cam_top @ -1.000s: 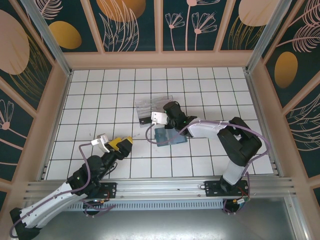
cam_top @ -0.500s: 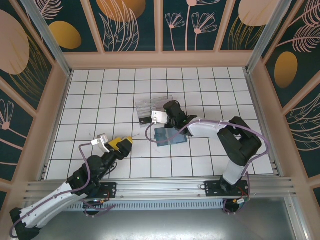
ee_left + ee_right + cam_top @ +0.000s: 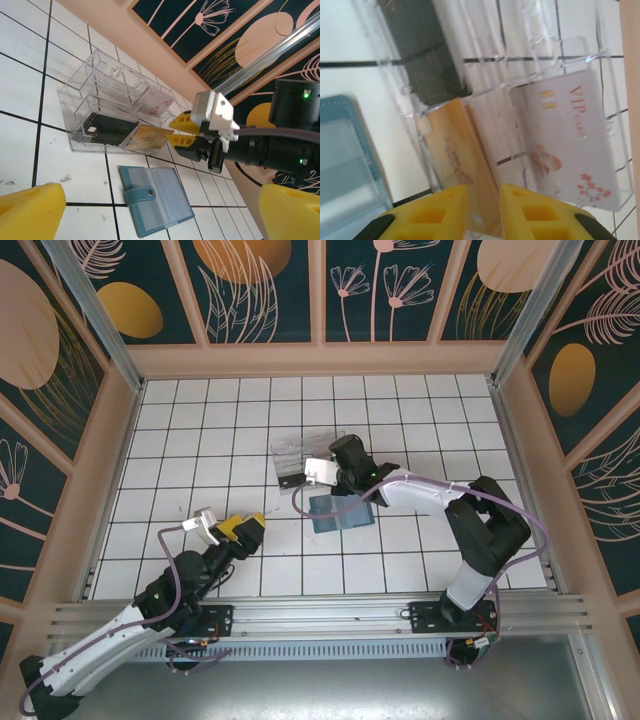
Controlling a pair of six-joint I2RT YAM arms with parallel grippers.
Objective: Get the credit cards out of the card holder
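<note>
From above, shows the card holder (image 3: 340,512), dark teal, open flat on the tiled surface (image 3: 200,440) at 5 o'clock of the clear box (image 3: 298,455). Shows the right arm (image 3: 430,495) bent, reaching toward 10 o'clock, right claw (image 3: 308,478) at the box's near edge; left claw (image 3: 243,529) spread wide at 9 o'clock of the holder. From the left wrist, adds the holder's greyish-blue inside and the right claw part open at a tan card (image 3: 150,136). From the right wrist, reveals a VIP card (image 3: 565,140) and a dark card (image 3: 420,50) in the box.
</note>
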